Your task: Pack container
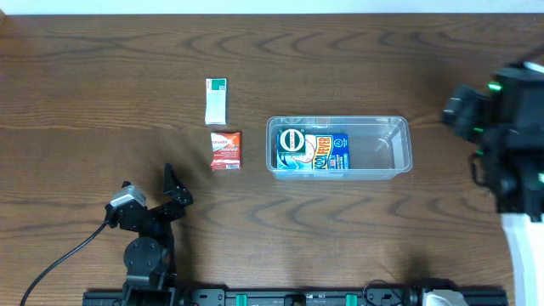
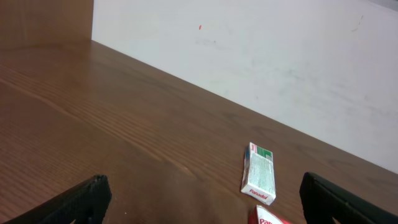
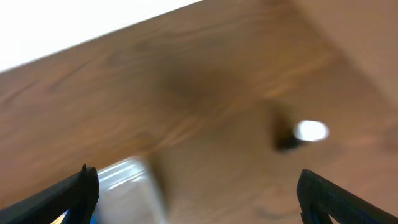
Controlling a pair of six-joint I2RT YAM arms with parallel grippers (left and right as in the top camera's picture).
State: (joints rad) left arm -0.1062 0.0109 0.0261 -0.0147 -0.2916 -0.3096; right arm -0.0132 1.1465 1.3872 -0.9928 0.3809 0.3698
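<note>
The container point(image 1: 384, 146), a clear plastic tub, lies right of the table's middle. In its left half are a green-and-white packet point(image 1: 291, 142) and a blue packet point(image 1: 330, 151). To its left on the wood lie a red packet point(image 1: 226, 150) and a white-and-green packet point(image 1: 217, 100). My left gripper point(image 1: 175, 188) stands open to the left of the red packet, holding nothing. In the left wrist view the white-and-green packet point(image 2: 259, 174) and a corner of the red packet point(image 2: 270, 216) lie ahead, between the open fingers point(image 2: 81, 198). My right gripper point(image 3: 199, 199) is open and empty, with a blurred container corner point(image 3: 127, 186) at its left.
The right arm point(image 1: 510, 140) hangs raised and blurred at the table's right edge, right of the container. The left arm's base point(image 1: 144, 255) and a black cable point(image 1: 59, 263) sit at the front left. A white wall point(image 2: 280, 56) borders the far edge.
</note>
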